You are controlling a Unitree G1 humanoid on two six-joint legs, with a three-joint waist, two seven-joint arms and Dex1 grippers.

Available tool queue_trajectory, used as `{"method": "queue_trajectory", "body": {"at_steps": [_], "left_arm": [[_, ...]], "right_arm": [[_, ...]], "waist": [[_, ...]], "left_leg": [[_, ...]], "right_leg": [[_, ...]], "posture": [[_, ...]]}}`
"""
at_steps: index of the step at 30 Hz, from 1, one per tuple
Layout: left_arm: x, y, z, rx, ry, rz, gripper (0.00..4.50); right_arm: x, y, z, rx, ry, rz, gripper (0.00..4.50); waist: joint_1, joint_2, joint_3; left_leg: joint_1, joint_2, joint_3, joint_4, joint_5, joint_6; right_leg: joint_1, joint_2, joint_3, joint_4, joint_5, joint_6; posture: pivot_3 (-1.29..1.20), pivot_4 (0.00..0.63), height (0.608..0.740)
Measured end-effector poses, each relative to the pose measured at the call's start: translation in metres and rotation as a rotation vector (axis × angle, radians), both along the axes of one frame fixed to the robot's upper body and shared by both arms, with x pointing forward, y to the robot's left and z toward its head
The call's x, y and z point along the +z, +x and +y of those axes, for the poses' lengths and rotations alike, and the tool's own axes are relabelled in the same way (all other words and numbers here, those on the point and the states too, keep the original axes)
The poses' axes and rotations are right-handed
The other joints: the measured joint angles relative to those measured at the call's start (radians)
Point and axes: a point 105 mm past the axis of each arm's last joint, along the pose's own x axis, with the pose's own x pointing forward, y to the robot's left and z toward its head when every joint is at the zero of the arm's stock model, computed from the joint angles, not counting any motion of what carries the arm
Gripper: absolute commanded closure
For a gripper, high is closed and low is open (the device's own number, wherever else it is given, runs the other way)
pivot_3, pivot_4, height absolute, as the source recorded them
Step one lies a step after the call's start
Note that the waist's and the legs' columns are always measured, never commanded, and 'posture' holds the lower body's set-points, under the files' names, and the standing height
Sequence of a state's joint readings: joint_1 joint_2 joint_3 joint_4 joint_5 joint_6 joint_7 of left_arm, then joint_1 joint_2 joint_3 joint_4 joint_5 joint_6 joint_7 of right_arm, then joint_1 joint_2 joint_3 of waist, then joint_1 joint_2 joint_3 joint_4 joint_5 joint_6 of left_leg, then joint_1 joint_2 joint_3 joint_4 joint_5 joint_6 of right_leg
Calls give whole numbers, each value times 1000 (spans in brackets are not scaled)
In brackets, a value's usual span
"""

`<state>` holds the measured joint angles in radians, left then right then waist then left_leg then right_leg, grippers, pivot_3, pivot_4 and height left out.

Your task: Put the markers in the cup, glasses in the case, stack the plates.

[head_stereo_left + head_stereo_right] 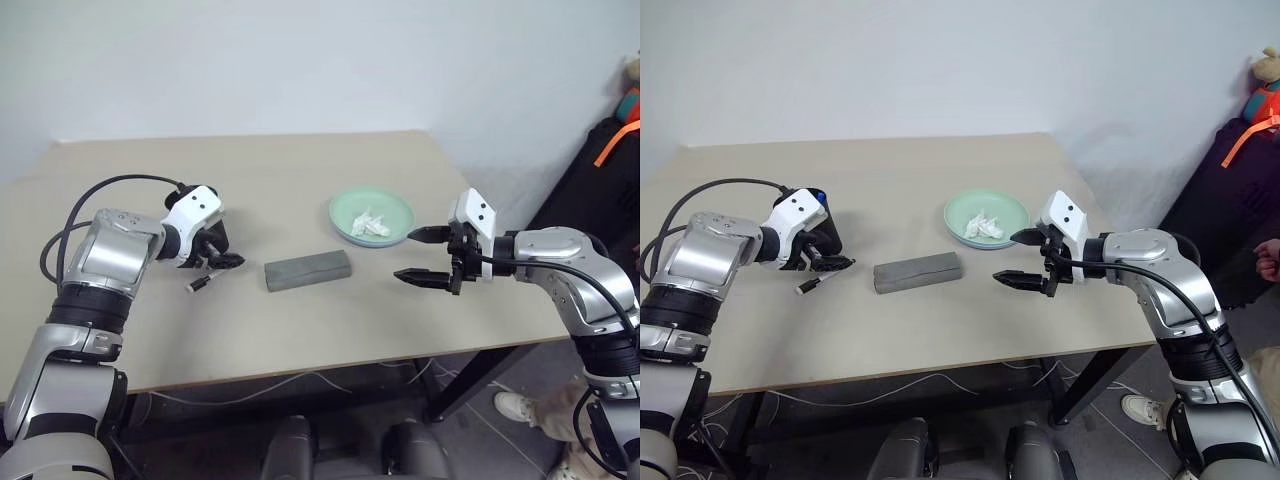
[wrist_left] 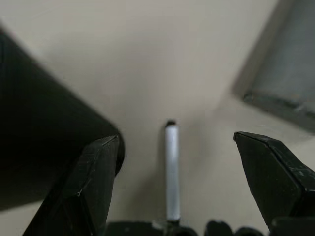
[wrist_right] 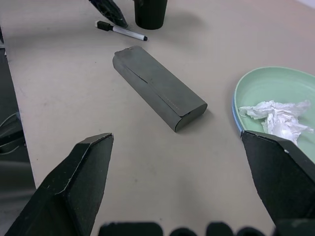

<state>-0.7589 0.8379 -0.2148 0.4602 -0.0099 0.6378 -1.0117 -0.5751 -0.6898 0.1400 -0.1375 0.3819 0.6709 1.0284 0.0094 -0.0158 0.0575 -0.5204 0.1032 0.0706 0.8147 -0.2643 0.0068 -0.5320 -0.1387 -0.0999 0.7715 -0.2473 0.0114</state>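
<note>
A white marker (image 2: 171, 172) with a black cap lies on the table beside the black cup (image 1: 828, 238). My left gripper (image 2: 177, 138) hangs open just above the marker (image 1: 200, 282), one finger on each side, not touching it. A blue tip (image 1: 818, 196) pokes up at the cup's rim. The grey case (image 1: 308, 270) lies shut at mid-table. The mint green plate (image 3: 275, 88) rests on a light blue one whose rim (image 3: 235, 116) just shows. My right gripper (image 1: 405, 255) hovers open and empty to the right of the case, in front of the plates' right side. The glasses are out of view.
A crumpled white tissue (image 1: 371, 224) lies in the green plate. The table's front edge (image 1: 330, 368) runs close below the case, and its right edge (image 1: 500, 250) passes under my right arm. Dark bags (image 1: 610, 180) stand past the right edge.
</note>
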Motion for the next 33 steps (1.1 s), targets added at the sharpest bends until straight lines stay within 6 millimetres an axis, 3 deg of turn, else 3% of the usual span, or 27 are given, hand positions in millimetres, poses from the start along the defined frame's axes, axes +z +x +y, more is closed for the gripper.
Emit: {"method": "queue_trajectory", "body": {"at_steps": [5,12,15,25,33], "left_arm": [[-16,0,10,24,41,17,552],[-31,-1,3,5,28,51,552],[-34,-2,1,-2,27,62,1105],[-37,-2,1,-16,35,72,4493],[-37,-3,0,-28,34,71,4493]], "right_arm": [[0,0,0,2,0,-2,0],[0,0,0,2,0,-2,0],[0,0,0,2,0,-2,0],[1,-1,1,4,-1,-4,0],[1,-1,1,4,-1,-4,0]], "waist": [[0,0,0],[0,0,0],[0,0,0],[0,0,0],[0,0,0]], "left_leg": [[0,0,0,-1,0,0],[0,0,0,-1,0,0],[0,0,0,-1,0,0],[0,0,0,-1,0,0],[0,0,0,-1,0,0]], "right_leg": [[0,0,0,0,0,0],[0,0,0,-2,0,0],[0,0,0,-2,0,0],[1,0,0,-2,0,0],[1,0,0,-3,0,0]], "posture": [[0,0,649],[0,0,649],[0,0,649],[0,0,649],[0,0,649]]}}
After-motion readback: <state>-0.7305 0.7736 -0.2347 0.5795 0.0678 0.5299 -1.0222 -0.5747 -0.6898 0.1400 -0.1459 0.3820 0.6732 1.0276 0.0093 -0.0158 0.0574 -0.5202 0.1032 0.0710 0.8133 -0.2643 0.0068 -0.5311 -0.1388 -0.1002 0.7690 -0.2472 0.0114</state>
